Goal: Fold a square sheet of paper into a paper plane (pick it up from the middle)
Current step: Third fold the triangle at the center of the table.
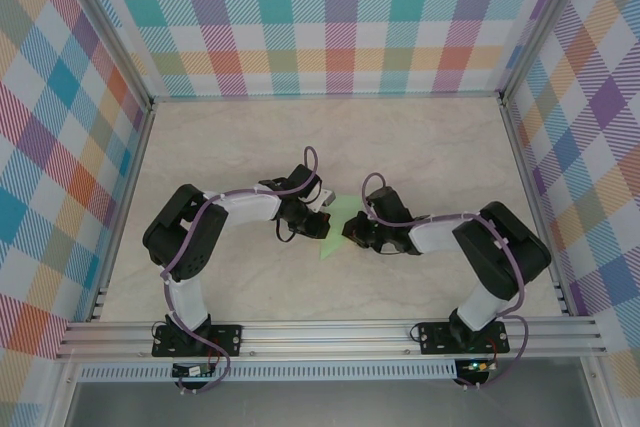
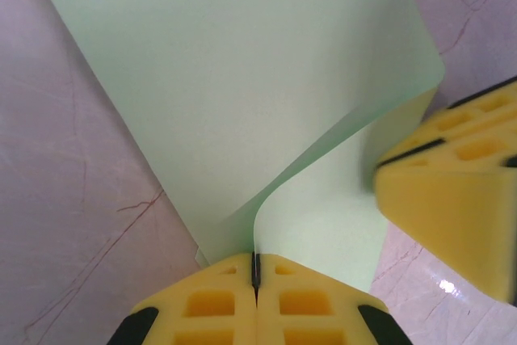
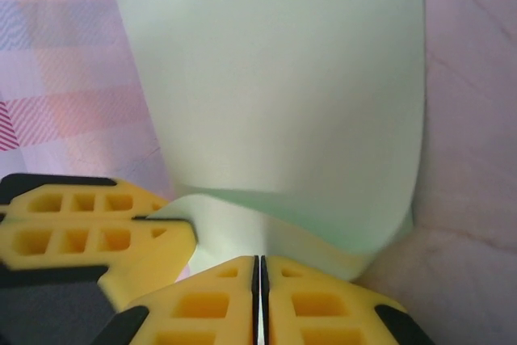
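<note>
The left hand point(image 2: 256, 284) was clenched on the near edge of the sheet point(image 2: 242, 78), which curled up from its fingertips and spread ahead of it over the worktop point(image 2: 65, 224). The right hand point(image 3: 259, 276), just to the right of it, was slightly open and moving at the sheet, and the paper bowed between the two hands. The step looked like laying one half over the other for the centre crease, which probably called for moving both hands together, matching the edges before pressing, and avoiding any pull that could skew or tear the paper
</note>
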Robot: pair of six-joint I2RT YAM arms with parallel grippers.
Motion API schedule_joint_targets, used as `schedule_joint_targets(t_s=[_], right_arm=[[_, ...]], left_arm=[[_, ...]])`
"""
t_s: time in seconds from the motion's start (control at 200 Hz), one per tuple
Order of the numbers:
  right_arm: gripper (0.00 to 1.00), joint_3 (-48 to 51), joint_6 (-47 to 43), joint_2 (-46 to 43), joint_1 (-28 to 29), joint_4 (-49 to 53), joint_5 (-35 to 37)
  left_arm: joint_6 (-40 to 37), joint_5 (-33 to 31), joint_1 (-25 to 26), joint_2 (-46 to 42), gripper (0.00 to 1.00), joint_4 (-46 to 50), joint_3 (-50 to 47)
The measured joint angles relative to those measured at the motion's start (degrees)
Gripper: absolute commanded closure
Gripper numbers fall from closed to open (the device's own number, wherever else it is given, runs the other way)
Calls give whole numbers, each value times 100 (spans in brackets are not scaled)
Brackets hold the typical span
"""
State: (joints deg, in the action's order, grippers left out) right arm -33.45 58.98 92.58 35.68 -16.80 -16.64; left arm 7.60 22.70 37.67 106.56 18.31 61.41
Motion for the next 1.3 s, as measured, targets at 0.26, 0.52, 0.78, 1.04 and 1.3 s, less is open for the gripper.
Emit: schedule_joint_targets(t_s=[0.26,0.52,0.78,1.04,1.3], right_arm=[[88,-140,-352,-439,-326,328,-61],[90,-284,-518,247,-435,501,-7],[88,-396,-573,164,-479,774,15],[90,-675,-719,-116,-645,1086,4],[90,-693,-717,382,-651,1132,4]], left_arm=[[0,0,0,0,100,2,0],[-17,0,0,2,100,2,4],[-42,22,0,11,100,-2,7],[-66,24,0,31,100,20,31],[-66,24,0,33,100,22,33]])
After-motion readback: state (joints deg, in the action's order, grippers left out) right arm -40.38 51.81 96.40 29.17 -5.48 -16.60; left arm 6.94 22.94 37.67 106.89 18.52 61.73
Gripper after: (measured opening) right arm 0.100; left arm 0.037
